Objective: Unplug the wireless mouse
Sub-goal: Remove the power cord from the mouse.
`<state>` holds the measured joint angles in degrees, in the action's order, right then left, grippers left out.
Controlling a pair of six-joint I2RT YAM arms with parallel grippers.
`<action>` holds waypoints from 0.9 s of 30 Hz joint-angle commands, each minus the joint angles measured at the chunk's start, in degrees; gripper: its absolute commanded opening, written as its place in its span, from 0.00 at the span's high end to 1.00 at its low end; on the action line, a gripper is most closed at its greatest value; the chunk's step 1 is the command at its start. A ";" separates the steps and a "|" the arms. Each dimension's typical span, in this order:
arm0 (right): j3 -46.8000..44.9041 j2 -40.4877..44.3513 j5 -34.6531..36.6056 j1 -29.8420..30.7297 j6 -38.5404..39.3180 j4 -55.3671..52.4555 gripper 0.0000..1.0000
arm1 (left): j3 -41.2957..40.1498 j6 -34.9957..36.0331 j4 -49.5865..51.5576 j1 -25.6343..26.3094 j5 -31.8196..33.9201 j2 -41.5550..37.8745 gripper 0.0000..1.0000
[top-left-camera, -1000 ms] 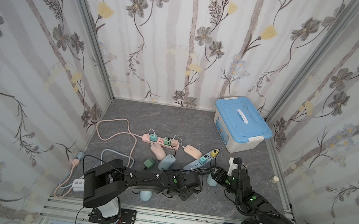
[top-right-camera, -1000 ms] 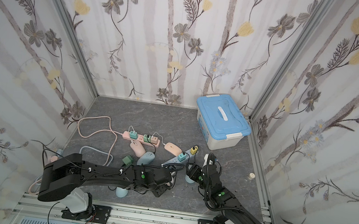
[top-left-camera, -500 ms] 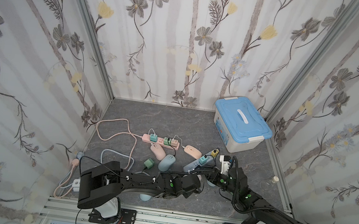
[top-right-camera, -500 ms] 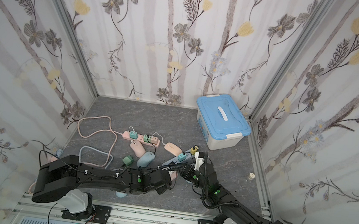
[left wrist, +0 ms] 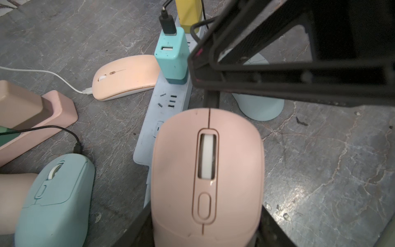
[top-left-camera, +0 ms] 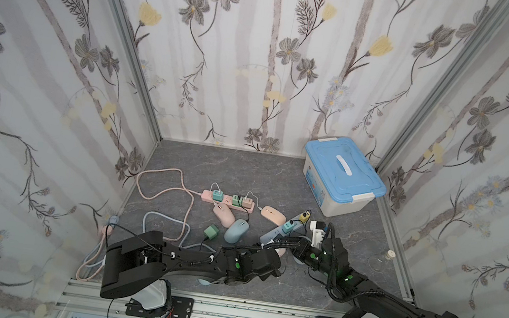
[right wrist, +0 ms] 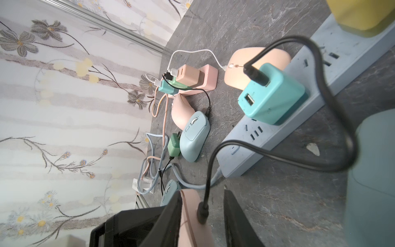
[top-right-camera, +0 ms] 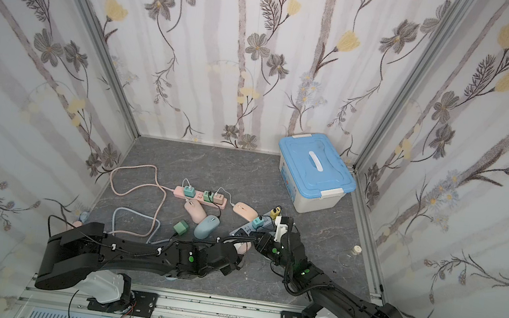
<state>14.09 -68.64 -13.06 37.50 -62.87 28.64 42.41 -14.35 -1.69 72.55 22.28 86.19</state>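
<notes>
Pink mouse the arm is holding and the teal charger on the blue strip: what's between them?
A black cable loops from the pink mouse's nose to the teal charger's top, across the blue power strip's end. The right wrist view shows it.

The left gripper [left wrist: 206,206] is clamped; the right gripper [right wrist: 203,216] faces it, jaws parted.

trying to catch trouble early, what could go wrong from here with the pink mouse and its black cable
The right claw straddles the black plug with a gap showing; closing off-centre, it may pinch the pink mouse instead. The black cable runs to the teal charger on the blue power strip; a hard pull could drag those rather than free the plug. The left claw grips only the mouse's rear sides, so it might slip.
</notes>
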 commanded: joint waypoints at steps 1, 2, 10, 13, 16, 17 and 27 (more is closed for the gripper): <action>0.31 -1.08 -0.96 0.29 -1.96 5.12 0.69 | -0.09 0.22 -2.56 0.07 1.42 -0.48 1.00; 0.33 -1.23 -1.00 0.47 -2.07 5.37 0.70 | -0.11 0.12 -2.56 0.09 1.70 -0.66 1.00; 0.50 -1.98 -1.01 1.09 -3.22 6.64 0.80 | 0.44 -0.59 -2.79 0.07 2.79 -1.10 1.00; 0.52 -2.41 -0.94 1.18 -3.61 7.13 0.83 | 0.51 -1.09 -2.80 0.13 3.26 -1.40 1.00; 0.50 -3.06 -1.14 1.40 -4.16 7.93 0.86 | 0.51 -1.77 -3.06 0.11 3.47 -1.91 1.00; 0.51 -3.29 -1.18 1.43 -4.34 8.20 0.88 | 0.58 -1.98 -3.07 0.08 3.32 -2.07 1.00; 1.51 -4.26 -0.38 1.33 -3.06 8.25 1.00 | 2.02 -3.83 2.13 0.20 0.58 -2.58 1.00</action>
<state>15.14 -72.93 -13.76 38.83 -66.32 35.18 43.51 -17.21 0.71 72.64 24.60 84.12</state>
